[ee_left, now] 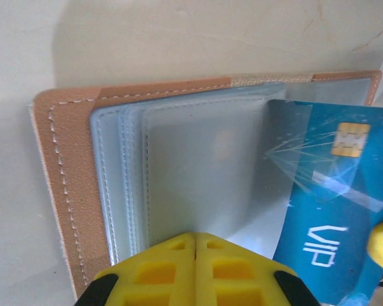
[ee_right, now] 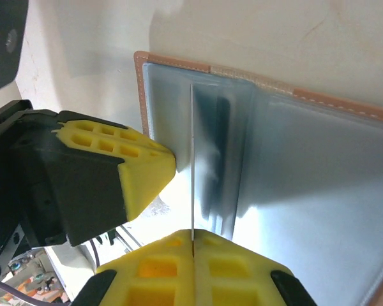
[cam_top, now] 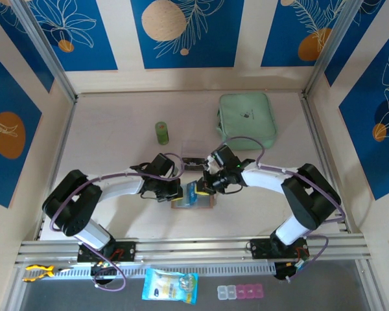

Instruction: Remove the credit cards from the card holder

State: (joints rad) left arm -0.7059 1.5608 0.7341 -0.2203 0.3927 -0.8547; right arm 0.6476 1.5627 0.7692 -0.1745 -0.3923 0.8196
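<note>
The card holder [ee_left: 67,159] lay open. The left gripper [ee_left: 196,245], jaws together, sat at the holder's grey pockets. The right gripper [ee_right: 193,237] pinched a blue credit card [ee_left: 332,210] over those pockets.

Mint-green zip pouch [cam_top: 246,120] lies flat, at the back of the surface [cam_top: 110,123], right of centre. Small green cylinder [cam_top: 161,132] stands upright left of it, well apart. Clear plastic tray [cam_top: 193,148] sits between them, slightly nearer. Below the front rail: yellow tool [cam_top: 37,272] at left, blue-yellow packet [cam_top: 170,286] centre, clear and pink compartment boxes [cam_top: 240,293] right of the packet.
</note>
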